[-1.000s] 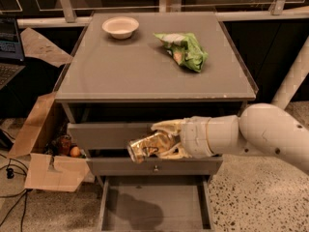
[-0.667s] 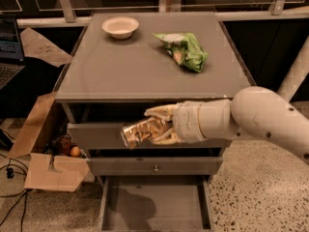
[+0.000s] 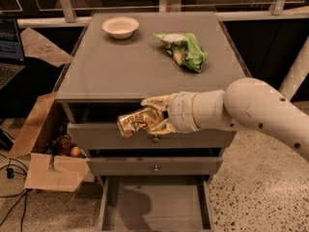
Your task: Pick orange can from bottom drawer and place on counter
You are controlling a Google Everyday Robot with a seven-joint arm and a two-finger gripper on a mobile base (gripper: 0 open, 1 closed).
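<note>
My gripper (image 3: pixel 147 117) is shut on the orange can (image 3: pixel 135 121), a shiny golden-orange can held on its side. It hangs in front of the upper drawer fronts, just below the front edge of the counter (image 3: pixel 120 66). The white arm reaches in from the right. The bottom drawer (image 3: pixel 157 204) is pulled open below, and its grey floor shows only a shadow.
A white bowl (image 3: pixel 120 26) sits at the back left of the counter and a green snack bag (image 3: pixel 185 50) at the back right. An open cardboard box (image 3: pixel 48 151) with a small orange fruit (image 3: pixel 75 152) stands left of the cabinet. A laptop (image 3: pixel 9 52) is at far left.
My gripper has lifted the can up and to the left, from the level of the middle drawer front to just under the counter's front edge.
</note>
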